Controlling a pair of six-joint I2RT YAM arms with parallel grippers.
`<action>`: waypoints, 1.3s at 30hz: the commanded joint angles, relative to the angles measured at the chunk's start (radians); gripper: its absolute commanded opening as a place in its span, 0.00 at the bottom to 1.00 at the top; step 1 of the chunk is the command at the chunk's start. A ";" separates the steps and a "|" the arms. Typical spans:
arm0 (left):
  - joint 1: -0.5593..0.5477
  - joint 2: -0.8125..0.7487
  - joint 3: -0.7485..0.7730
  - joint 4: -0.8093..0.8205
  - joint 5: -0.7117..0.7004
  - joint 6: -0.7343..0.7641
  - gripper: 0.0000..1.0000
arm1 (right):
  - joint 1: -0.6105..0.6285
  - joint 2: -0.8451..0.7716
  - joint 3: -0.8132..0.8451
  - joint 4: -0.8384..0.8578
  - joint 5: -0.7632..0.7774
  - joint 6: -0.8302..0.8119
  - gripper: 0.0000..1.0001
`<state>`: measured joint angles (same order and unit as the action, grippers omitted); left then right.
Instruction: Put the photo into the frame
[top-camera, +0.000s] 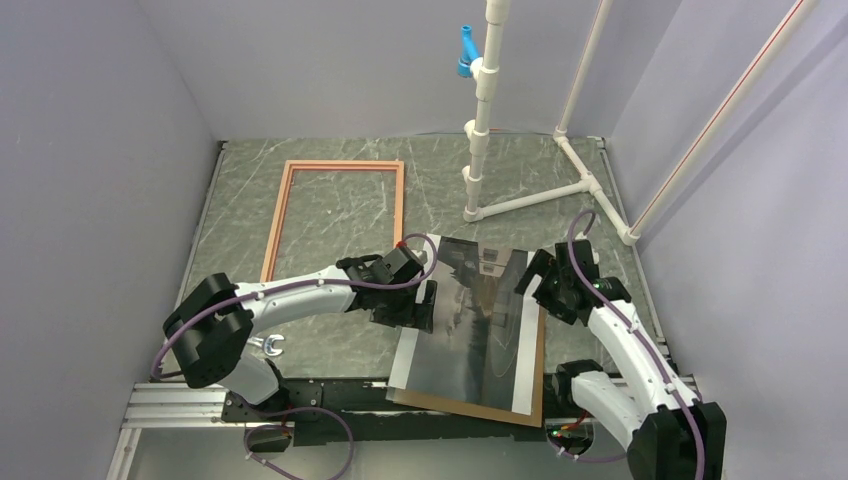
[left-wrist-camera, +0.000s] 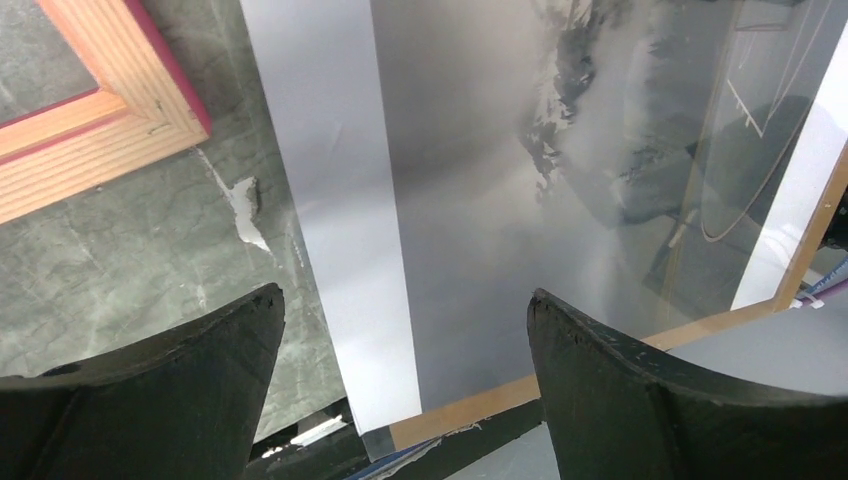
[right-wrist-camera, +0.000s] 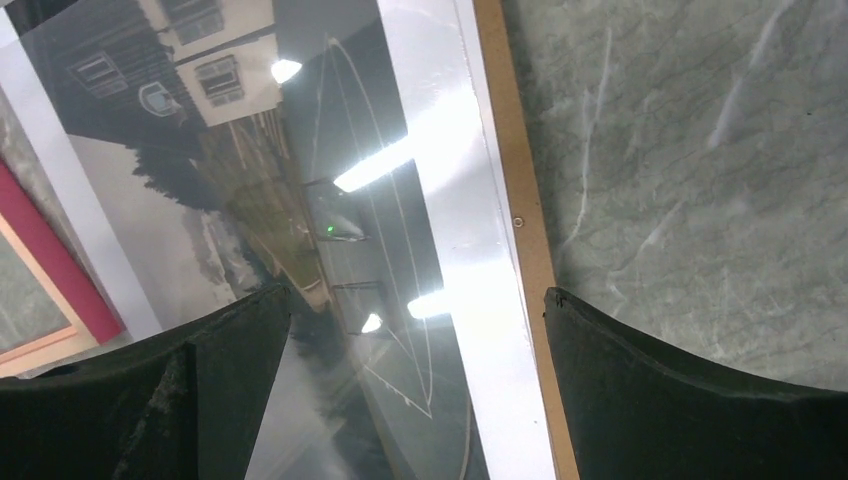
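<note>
The photo, a glossy dark cloudy landscape with white bands on its left and right edges, lies face up on a brown backing board near the table's front. The salmon frame lies flat at the back left, nothing inside it. My left gripper hovers open over the photo's left white band; the frame's corner shows beside it. Over the photo's right edge my right gripper hangs open, its jaws straddling the right white band and the board's edge. Neither holds anything.
A white pipe stand with a blue clip rises at the back centre; its legs run to the right wall. A small metal wrench lies by the left arm's base. Grey walls close in on three sides.
</note>
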<state>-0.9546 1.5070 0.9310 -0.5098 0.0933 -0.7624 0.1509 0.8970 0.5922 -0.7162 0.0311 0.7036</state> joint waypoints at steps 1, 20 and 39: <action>-0.006 0.014 -0.013 0.071 0.049 0.006 0.93 | 0.026 0.017 0.023 0.010 -0.079 0.016 0.99; 0.021 0.094 0.027 0.090 0.096 -0.017 0.94 | 0.152 0.089 -0.058 0.037 0.024 0.072 0.98; 0.016 -0.038 0.062 0.109 0.150 -0.003 0.90 | 0.162 -0.067 -0.086 0.113 -0.216 0.179 0.97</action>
<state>-0.9287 1.5475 0.9340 -0.4179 0.2161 -0.7750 0.3096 0.8543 0.5068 -0.6487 -0.0937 0.8295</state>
